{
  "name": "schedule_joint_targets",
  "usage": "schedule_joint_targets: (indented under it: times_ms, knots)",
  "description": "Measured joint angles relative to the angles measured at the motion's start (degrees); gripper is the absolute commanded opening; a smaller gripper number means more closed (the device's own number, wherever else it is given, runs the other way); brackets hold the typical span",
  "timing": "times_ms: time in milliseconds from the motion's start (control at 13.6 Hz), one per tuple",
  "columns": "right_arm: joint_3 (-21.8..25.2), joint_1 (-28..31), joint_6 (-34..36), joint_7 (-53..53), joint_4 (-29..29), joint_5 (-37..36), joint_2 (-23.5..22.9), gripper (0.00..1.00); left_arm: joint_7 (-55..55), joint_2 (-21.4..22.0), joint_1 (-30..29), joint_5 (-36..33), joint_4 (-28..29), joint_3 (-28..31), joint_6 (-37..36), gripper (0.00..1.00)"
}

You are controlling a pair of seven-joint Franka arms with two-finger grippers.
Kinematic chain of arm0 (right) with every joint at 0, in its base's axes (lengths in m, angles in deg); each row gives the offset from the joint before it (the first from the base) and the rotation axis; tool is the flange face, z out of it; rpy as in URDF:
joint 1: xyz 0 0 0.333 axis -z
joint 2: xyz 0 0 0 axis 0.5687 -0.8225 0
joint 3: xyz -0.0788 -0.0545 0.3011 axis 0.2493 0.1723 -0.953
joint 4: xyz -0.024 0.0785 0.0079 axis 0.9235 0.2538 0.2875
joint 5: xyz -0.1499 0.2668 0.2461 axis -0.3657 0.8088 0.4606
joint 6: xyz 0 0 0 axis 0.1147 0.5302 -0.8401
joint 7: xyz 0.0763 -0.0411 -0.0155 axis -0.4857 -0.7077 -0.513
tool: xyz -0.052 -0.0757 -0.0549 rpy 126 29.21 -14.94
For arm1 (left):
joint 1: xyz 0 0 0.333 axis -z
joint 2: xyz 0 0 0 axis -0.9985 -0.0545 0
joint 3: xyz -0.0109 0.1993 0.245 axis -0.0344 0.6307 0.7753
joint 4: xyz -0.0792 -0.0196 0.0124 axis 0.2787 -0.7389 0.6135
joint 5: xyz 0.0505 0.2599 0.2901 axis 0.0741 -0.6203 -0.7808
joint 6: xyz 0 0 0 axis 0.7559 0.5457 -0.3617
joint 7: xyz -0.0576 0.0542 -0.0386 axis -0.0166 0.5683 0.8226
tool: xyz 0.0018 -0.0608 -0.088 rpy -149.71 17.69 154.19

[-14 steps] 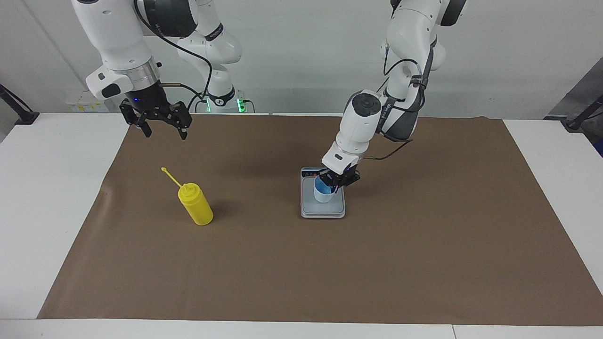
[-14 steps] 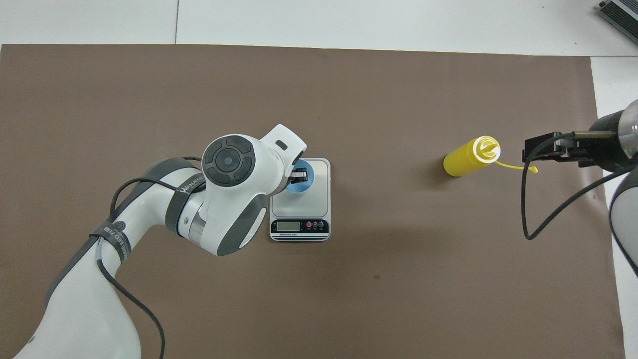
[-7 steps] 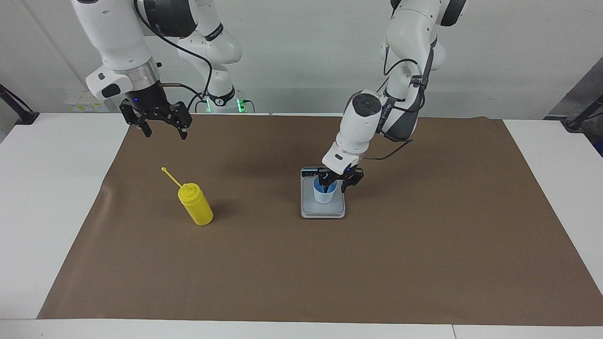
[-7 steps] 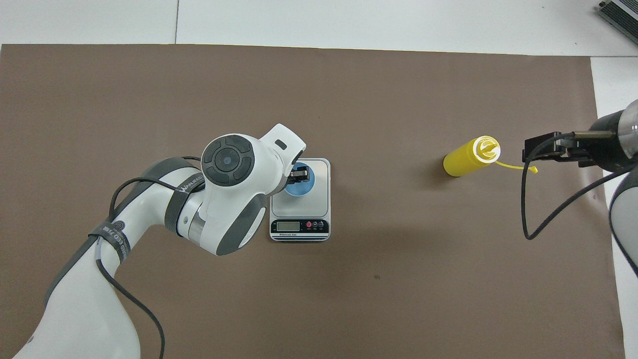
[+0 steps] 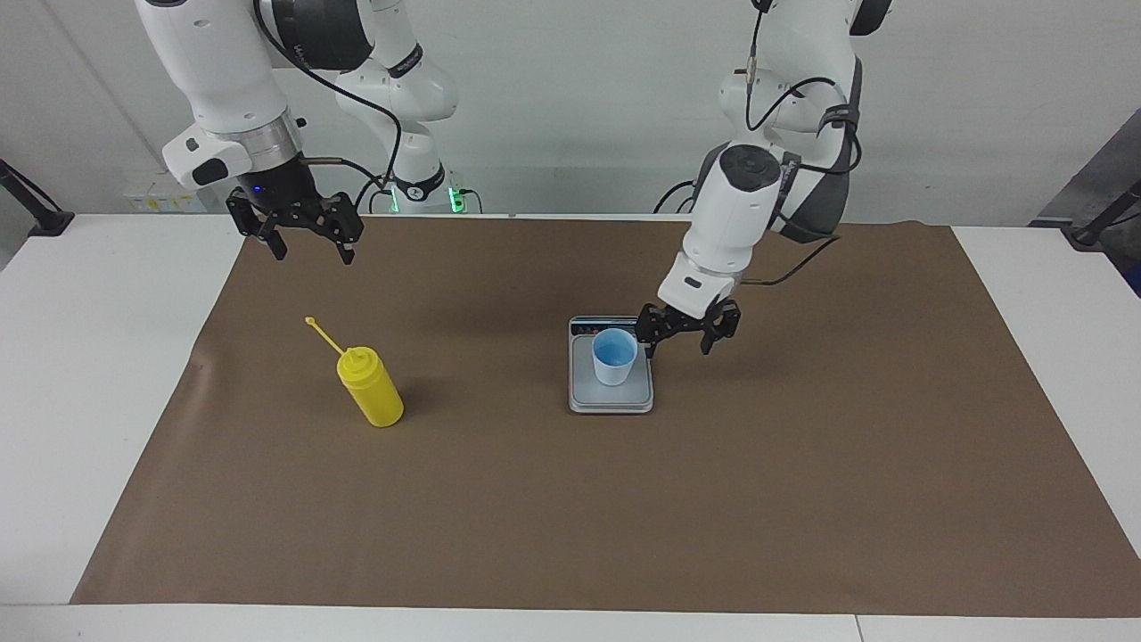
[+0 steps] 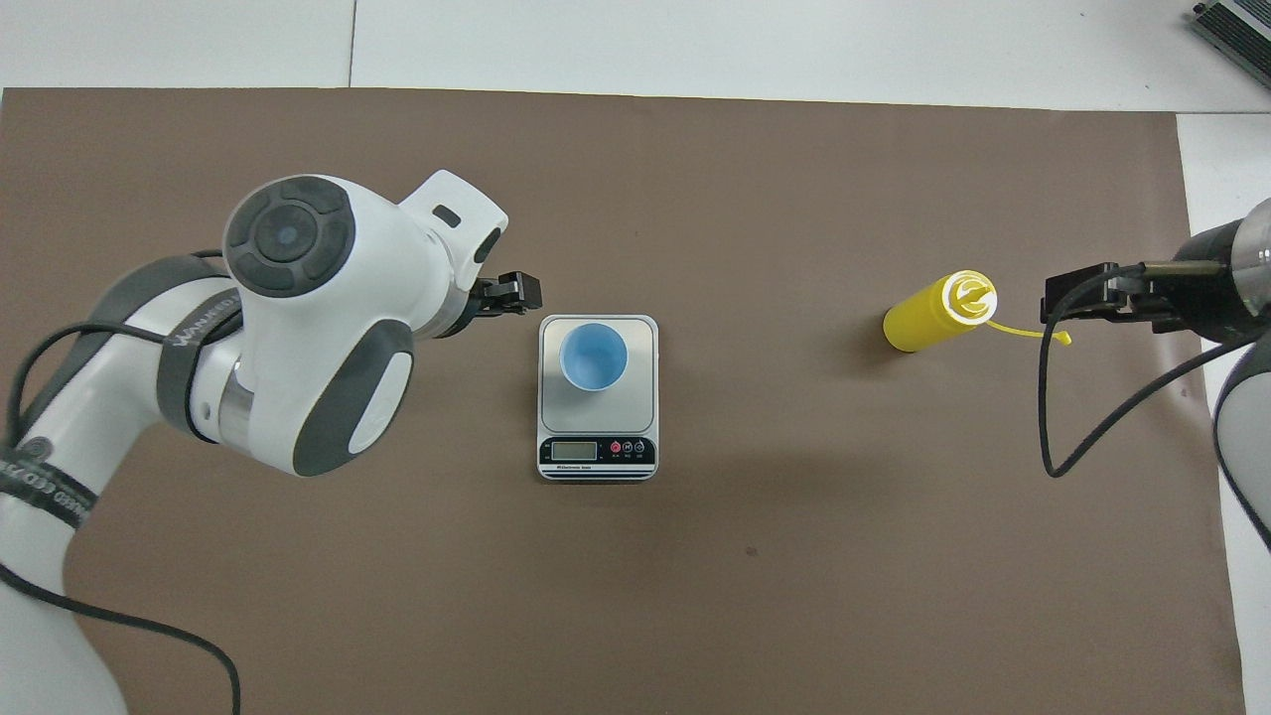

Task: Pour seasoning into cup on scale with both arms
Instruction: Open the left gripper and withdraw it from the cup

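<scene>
The pale blue cup (image 5: 614,356) (image 6: 593,356) stands upright on the silver-grey scale (image 5: 610,400) (image 6: 639,400), nothing touching it. My left gripper (image 5: 679,343) (image 6: 513,295) hangs open and empty just beside the cup, over the scale's edge toward the left arm's end. The yellow seasoning bottle (image 5: 371,390) (image 6: 931,315) stands on the brown mat toward the right arm's end, its cap strap sticking out toward the robots' side. My right gripper (image 5: 312,252) (image 6: 1077,298) waits open and empty in the air, over the mat close to the strap's tip.
A brown mat (image 5: 570,517) covers most of the white table (image 5: 80,374). The scale's dark display strip (image 6: 597,451) lies on its edge nearer to the robots. Black cables hang from both arms.
My left gripper opened and let go of the cup, then rose and drew back toward the left arm's end. The cup stays on the scale. The right arm has not moved.
</scene>
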Motion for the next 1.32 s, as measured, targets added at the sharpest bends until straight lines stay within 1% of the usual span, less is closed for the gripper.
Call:
schedule_joint_targets:
  times_ms: [294, 588, 662, 956, 1176, 1324]
  knots:
    - [0.0, 0.0, 0.0, 0.0, 0.0, 0.0, 0.0, 1.0, -10.87, 3.21, -5.11, -0.08, -2.31, 0.2, -7.27, 1.0]
    - [0.0, 0.0, 0.0, 0.0, 0.0, 0.0, 0.0, 1.0, -25.35, 7.97, -11.68, -0.11, -2.56, 0.38, -12.72, 1.0]
    - [0.0, 0.0, 0.0, 0.0, 0.0, 0.0, 0.0, 1.0, -27.38, 8.85, -13.0, -0.11, -2.56, 0.43, -13.83, 1.0]
    - [0.0, 0.0, 0.0, 0.0, 0.0, 0.0, 0.0, 1.0, -29.75, 10.92, -16.25, -0.11, -3.19, 0.52, -18.23, 1.0]
    - [0.0, 0.0, 0.0, 0.0, 0.0, 0.0, 0.0, 1.0, -30.14, 10.97, -17.47, -1.52, -7.22, 0.5, -24.23, 1.0]
    - [0.0, 0.0, 0.0, 0.0, 0.0, 0.0, 0.0, 1.0, -30.63, 10.98, -17.6, -1.87, -8.1, 0.5, -25.39, 1.0]
